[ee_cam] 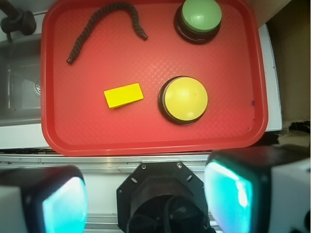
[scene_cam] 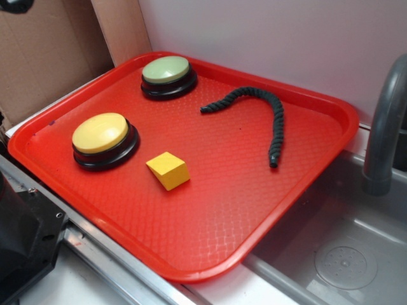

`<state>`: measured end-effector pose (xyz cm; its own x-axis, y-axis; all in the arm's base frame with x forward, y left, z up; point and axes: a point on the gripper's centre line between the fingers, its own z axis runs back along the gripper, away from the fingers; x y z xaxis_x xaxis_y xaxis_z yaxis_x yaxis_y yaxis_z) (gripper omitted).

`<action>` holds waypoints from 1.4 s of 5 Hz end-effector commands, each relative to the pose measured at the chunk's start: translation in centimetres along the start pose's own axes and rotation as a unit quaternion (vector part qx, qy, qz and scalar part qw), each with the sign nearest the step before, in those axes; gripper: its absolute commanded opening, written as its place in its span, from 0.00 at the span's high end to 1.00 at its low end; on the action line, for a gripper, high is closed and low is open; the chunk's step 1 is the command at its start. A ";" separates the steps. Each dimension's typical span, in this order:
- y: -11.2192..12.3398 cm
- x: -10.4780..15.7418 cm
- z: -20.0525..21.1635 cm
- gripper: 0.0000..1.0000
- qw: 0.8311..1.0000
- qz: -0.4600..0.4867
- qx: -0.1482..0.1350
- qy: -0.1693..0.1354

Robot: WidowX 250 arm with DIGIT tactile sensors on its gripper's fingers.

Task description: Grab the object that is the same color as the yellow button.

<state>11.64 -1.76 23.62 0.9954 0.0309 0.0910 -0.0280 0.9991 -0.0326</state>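
A small yellow block (scene_cam: pixel 168 169) lies on the red tray (scene_cam: pixel 216 235), just right of the yellow button (scene_cam: pixel 102 135), a round yellow dome on a black base. In the wrist view the block (ee_cam: pixel 123 95) is left of the yellow button (ee_cam: pixel 184 98). My gripper (ee_cam: pixel 146 199) is open and empty, its two teal pads (ee_cam: pixel 228 194) wide apart. It hangs high above the robot's black base, outside the tray's near edge and well away from the block. The gripper does not show in the exterior view.
A pale green button (scene_cam: pixel 166 72) on a black base sits at the tray's back. A dark rope (scene_cam: pixel 261 114) lies curved at the right. A grey sink (scene_cam: pixel 343 235) with a faucet (scene_cam: pixel 385 121) is right of the tray. Cardboard (scene_cam: pixel 44 51) stands behind.
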 end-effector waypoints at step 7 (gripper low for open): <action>-3.7 5.4 -13.6 0.00 0.894 0.447 -0.034 -0.010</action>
<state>17.98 -5.92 9.70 0.5679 0.8231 0.0008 -0.8163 0.5634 -0.1274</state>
